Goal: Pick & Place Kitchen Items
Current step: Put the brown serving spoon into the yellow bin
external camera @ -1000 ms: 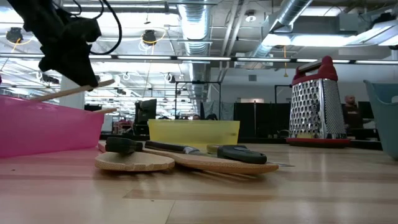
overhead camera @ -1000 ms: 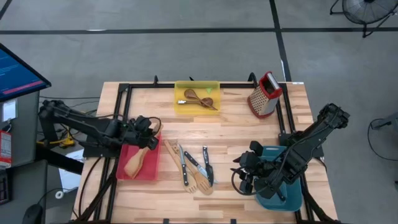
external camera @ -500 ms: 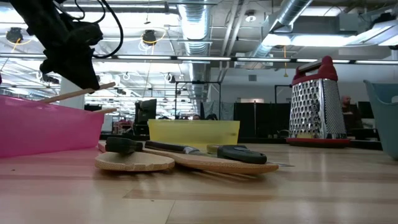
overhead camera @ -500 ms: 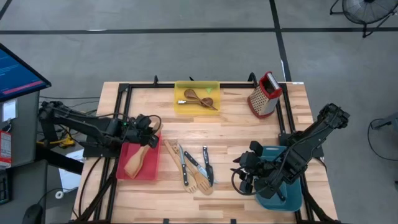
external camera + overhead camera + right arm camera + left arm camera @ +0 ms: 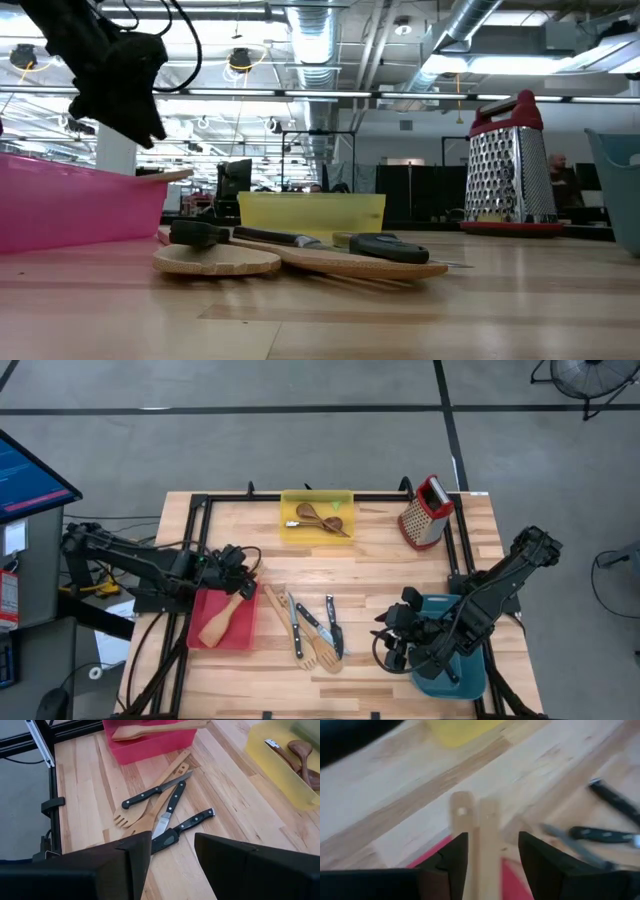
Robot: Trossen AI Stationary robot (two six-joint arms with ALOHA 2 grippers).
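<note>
Left end effector [image 5: 238,567] open; spatula [image 5: 222,620] dropped from its grip into red bin [image 5: 247,640]. Placement done. Right end effector [image 5: 392,632] open, idle over worktop [image 5: 380,565].

Pale wood plank tabletop [image 5: 380,570] with a black frame round it. Sitting on it: yellow bin [image 5: 317,516] at the far edge, box grater [image 5: 426,511] to its right, red bin [image 5: 225,618] on the left, teal bin [image 5: 452,660] front right, and in the middle a loose pile of black-handled knives [image 5: 333,626] and pale wooden turners [image 5: 318,645], overlapping each other
</note>
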